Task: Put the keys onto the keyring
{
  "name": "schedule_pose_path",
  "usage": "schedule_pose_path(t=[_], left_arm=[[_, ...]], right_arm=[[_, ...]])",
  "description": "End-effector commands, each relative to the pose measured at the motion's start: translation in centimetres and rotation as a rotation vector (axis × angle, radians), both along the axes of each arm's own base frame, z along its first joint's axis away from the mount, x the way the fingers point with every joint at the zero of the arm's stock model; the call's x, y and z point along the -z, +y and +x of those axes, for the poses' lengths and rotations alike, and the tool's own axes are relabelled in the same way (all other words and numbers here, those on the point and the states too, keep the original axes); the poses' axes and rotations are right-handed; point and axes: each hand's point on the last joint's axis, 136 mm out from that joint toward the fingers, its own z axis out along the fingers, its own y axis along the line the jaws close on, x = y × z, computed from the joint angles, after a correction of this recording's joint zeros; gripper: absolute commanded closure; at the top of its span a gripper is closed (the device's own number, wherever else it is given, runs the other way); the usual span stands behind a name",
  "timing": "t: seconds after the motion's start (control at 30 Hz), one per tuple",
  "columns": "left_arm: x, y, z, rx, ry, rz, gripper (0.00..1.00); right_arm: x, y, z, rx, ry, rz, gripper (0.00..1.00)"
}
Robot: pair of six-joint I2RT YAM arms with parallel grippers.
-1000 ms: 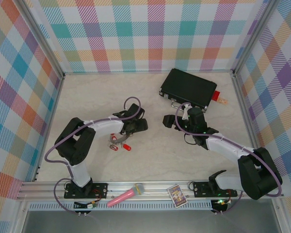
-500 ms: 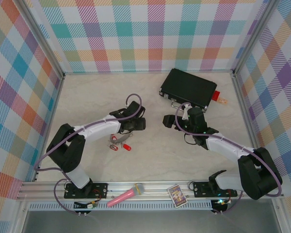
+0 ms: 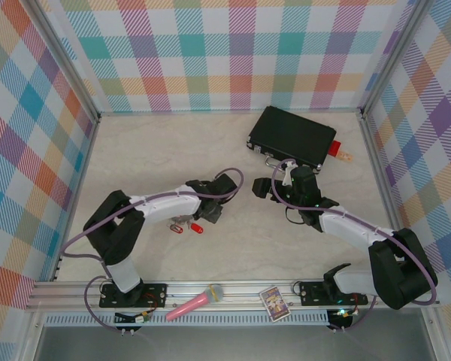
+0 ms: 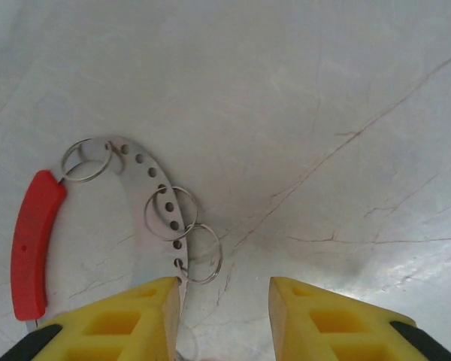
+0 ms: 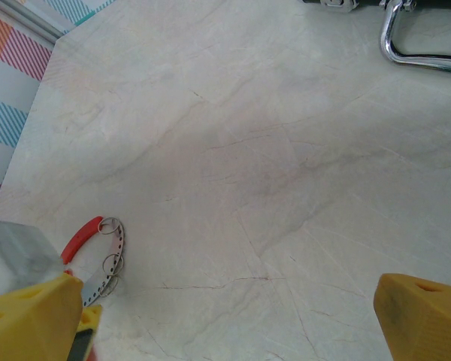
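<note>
Between the yellow fingers point(image 4: 113, 323) of my left hand point(image 4: 224, 293) a gap of bare tabletop point(image 4: 323, 113) shows: they stand partway apart, gripping nothing. Just beyond them the keyring point(image 4: 152, 188) lies flat, its grey strip's near end hidden behind one fingertip, its red arc point(image 4: 31, 241) curving beside it. Two red keys point(image 3: 178, 229) lie just left of that hand. My right hand point(image 5: 225, 320), well to the right, gapes wide.
</note>
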Motion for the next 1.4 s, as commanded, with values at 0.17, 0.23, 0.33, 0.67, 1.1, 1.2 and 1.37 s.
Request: schedule_pose_path(t=[0.17, 0.23, 0.33, 0.67, 1.1, 1.2, 1.37], left_arm=[[1.0, 0.8, 0.6, 0.085, -0.005, 0.173, 0.67], [1.1, 0.9, 0.7, 0.089, -0.01, 0.188, 0.68], [1.4, 1.3, 1.0, 0.091, -0.021, 0.225, 0.7], [2.1, 1.7, 1.2, 0.098, -0.022, 0.263, 0.75], [2.7, 2.0, 0.9, 0.106, -0.004, 0.277, 0.84], [2.6, 1.9, 1.0, 0.106, -0.009, 0.281, 0.92], [-0.4, 1.0, 1.6, 0.092, -0.048, 0.229, 0.97]], right_arm=[[-0.6, 0.4, -0.3, -0.01, -0.006, 0.023, 0.01], [-0.6, 0.4, -0.3, -0.009, -0.007, 0.026, 0.01], [-0.7, 0.4, -0.3, -0.012, -0.007, 0.026, 0.01], [-0.5, 0.5, -0.2, -0.011, -0.004, 0.027, 0.01], [-0.5, 0.5, -0.3, -0.012, -0.001, 0.028, 0.01], [-0.5, 0.5, -0.3, -0.011, 0.0, 0.029, 0.01], [-0.4, 0.5, -0.3, -0.012, 0.0, 0.03, 0.01]])
